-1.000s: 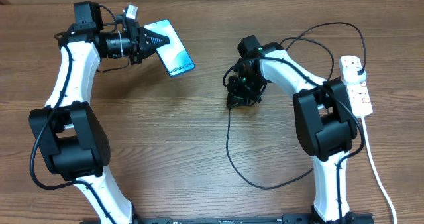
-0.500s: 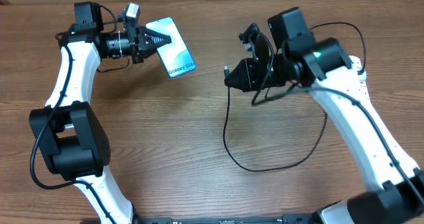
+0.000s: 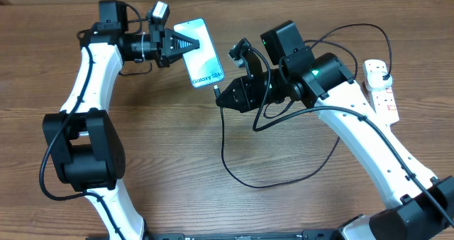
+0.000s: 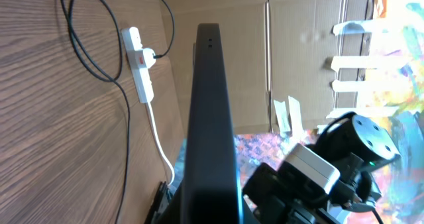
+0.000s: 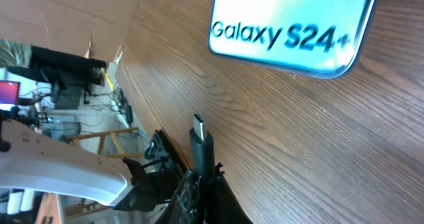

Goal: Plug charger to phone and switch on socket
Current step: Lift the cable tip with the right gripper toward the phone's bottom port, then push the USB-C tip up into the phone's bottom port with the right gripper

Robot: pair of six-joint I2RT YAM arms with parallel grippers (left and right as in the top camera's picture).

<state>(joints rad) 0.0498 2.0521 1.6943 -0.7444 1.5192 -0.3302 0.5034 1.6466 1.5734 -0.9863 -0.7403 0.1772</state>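
Observation:
My left gripper [image 3: 176, 47] is shut on the phone [image 3: 201, 53], holding it above the table with its blue screen up; the left wrist view shows it edge-on [image 4: 211, 118]. My right gripper [image 3: 225, 98] is shut on the charger's connector tip [image 5: 199, 126], which points at the phone's bottom edge [image 5: 291, 25] a short gap away. The black charger cable [image 3: 234, 170] loops down over the table and back up to its plug head [image 3: 384, 72] in the white socket [image 3: 381, 91] at the right.
The socket's thick white cord [image 3: 406, 190] runs down the right side of the table. The socket also shows in the left wrist view [image 4: 139, 61]. Cardboard walls stand behind the table.
The left gripper moved the phone right toward the centre. The right gripper carried the connector tip left and up toward the phone's bottom edge, dragging the cable along.

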